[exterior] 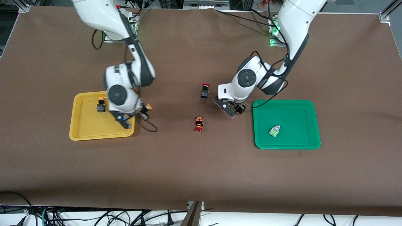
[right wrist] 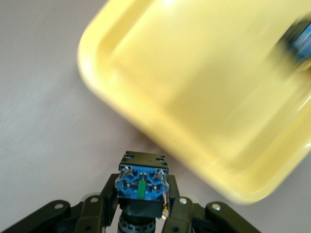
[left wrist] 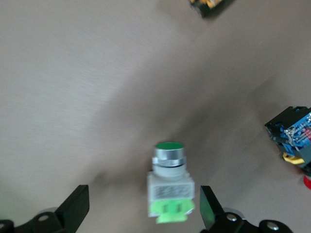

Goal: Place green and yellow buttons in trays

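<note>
My right gripper (exterior: 144, 111) is shut on a dark-bodied button with a yellow-orange cap (exterior: 148, 107). It holds the button over the table just beside the yellow tray (exterior: 88, 125). The right wrist view shows the button's blue contact block (right wrist: 141, 182) between the closed fingers (right wrist: 181, 206), with the tray (right wrist: 204, 87) close by. A second yellow button (exterior: 100, 105) stands in the yellow tray. My left gripper (left wrist: 143, 208) is open, with a green-capped grey button (left wrist: 170, 187) on the table between its fingers, untouched. In the front view that gripper (exterior: 234, 110) hides this button. Another green button (exterior: 274, 131) lies in the green tray (exterior: 295, 116).
Two red-capped dark switches sit mid-table: one lying (exterior: 204, 91) beside the left gripper, one lying (exterior: 198, 123) nearer the front camera. The left wrist view shows one (left wrist: 294, 141) close beside the gripper and the other (left wrist: 209, 5) farther off. A black cable (exterior: 147, 125) trails from the right gripper.
</note>
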`<state>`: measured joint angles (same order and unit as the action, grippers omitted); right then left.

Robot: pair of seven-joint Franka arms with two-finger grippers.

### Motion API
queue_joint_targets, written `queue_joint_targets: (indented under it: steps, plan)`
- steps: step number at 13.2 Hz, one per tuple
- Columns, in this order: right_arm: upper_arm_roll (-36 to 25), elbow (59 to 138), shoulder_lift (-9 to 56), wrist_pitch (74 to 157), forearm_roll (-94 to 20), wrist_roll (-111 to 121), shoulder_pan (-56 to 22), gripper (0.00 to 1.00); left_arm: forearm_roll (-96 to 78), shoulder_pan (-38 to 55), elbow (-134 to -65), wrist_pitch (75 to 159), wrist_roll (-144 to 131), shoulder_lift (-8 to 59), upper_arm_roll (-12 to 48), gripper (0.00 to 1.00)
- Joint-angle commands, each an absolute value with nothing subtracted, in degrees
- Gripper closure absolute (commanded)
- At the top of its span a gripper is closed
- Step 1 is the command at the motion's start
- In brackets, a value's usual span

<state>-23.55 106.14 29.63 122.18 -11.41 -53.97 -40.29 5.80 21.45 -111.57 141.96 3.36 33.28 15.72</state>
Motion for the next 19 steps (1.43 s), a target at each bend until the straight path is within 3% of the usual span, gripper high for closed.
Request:
queue_joint_targets:
  steps: [1,2,3,4,5,6,7,9,12,15,16,17,18,19]
  plan:
    - [-28.7,106.8,28.5,116.5,-12.0,-42.7,-40.3,1.00,11.3,23.8,-112.2,145.2,-4.2,35.1,15.1,0.01]
    - [-29.4,107.8,28.6,116.4,-12.0,-40.1,-40.0,1.00,13.9,24.3,-112.1,146.2,-4.7,35.8,15.1,0.25]
    - [-29.4,109.6,28.7,117.3,-12.0,-38.1,-39.1,1.00,15.3,24.2,-112.1,146.2,-5.3,35.6,15.1,0.76]
    - [-29.4,111.6,29.5,119.8,-12.1,-36.1,-38.6,1.00,15.4,24.0,-112.1,145.7,-5.7,35.2,15.1,0.94]
    - [-29.4,114.5,30.1,124.8,-12.4,-34.6,-38.3,1.00,15.5,23.6,-112.1,145.2,-5.4,34.2,15.1,1.00]
    - [-29.4,116.1,30.2,128.5,-12.7,-34.2,-38.1,0.81,15.5,23.6,-112.0,142.8,-5.3,32.8,15.0,1.00]
    - [-29.3,115.8,30.8,128.8,-13.0,-34.1,-38.1,0.05,15.5,23.0,-111.3,138.1,-5.1,30.7,14.9,1.00]
    - [-29.0,112.6,30.3,125.3,-12.9,-33.6,-38.3,0.00,15.5,20.1,-107.9,126.7,-4.0,26.8,15.4,1.00]
    - [-30.1,101.8,30.0,111.2,-12.5,-32.0,-38.0,0.00,14.9,13.1,-101.6,113.1,9.1,25.1,15.5,1.00]
    - [-35.1,92.7,27.5,98.5,-12.4,-27.1,-38.0,0.00,15.6,3.0,-101.8,114.2,21.1,26.9,15.1,1.00]
    - [-36.6,91.2,25.6,95.5,-12.4,-24.5,-38.0,0.00,15.6,0.5,-102.3,116.4,22.4,27.9,15.3,0.94]
    - [-37.9,90.2,22.9,93.1,-12.0,-22.5,-38.1,0.00,15.5,-0.5,-103.5,117.8,22.4,28.2,15.3,0.20]
    - [-38.7,90.1,20.2,91.8,-11.8,-21.1,-38.1,0.00,15.4,-1.7,-103.7,117.9,22.4,27.9,15.3,0.00]
    - [-39.4,90.1,17.3,90.6,-10.8,-20.0,-38.1,0.00,15.4,-2.3,-103.6,117.0,22.7,26.7,15.5,0.00]
